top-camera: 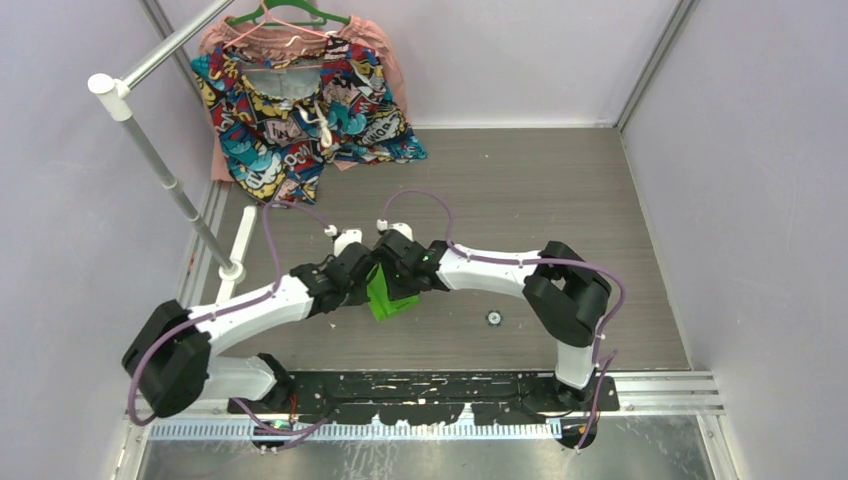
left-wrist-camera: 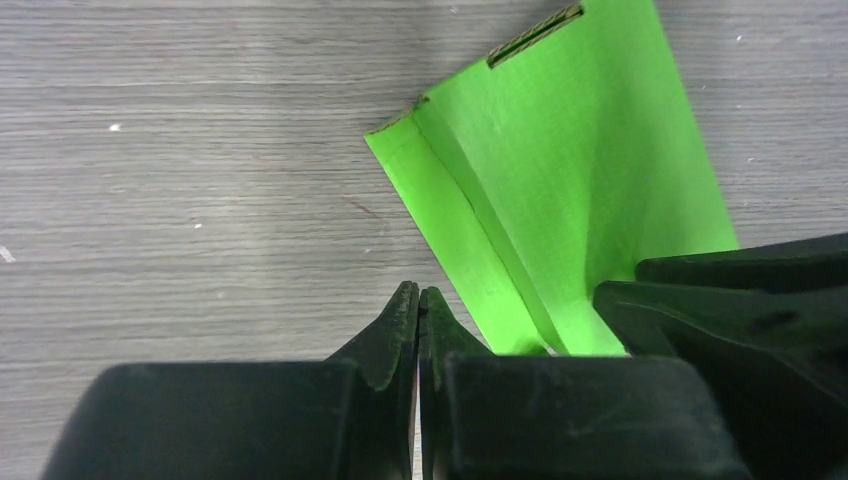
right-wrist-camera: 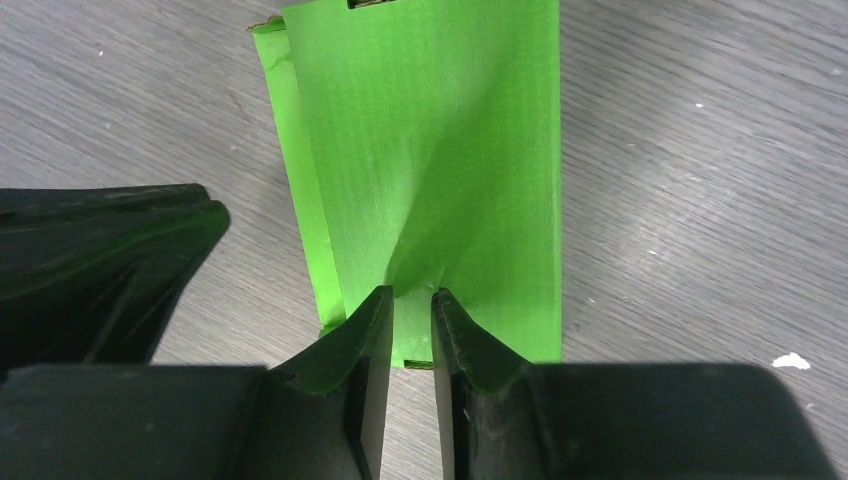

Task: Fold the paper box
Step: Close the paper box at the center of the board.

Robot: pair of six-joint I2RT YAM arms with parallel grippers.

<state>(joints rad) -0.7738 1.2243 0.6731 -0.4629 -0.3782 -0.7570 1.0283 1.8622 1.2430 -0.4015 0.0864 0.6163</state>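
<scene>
The paper box [top-camera: 392, 300] is a lime-green card sheet, partly folded, lying on the grey table between both grippers. In the left wrist view the box [left-wrist-camera: 560, 180] shows a narrow folded side flap and a slot at its far edge. My left gripper [left-wrist-camera: 419, 293] is shut and empty, its tips just left of the card's edge. It also shows in the top view [top-camera: 368, 277]. My right gripper [right-wrist-camera: 409, 293] has its jaws a narrow gap apart, tips resting on the near part of the box [right-wrist-camera: 440, 150], which is creased there. The right gripper also shows in the top view [top-camera: 400, 270].
A colourful patterned garment [top-camera: 300, 100] hangs on a pink hanger at the back left from a white rack pole [top-camera: 170, 180]. A small round part [top-camera: 493, 318] lies on the table right of the box. Walls close in on the left, right and back.
</scene>
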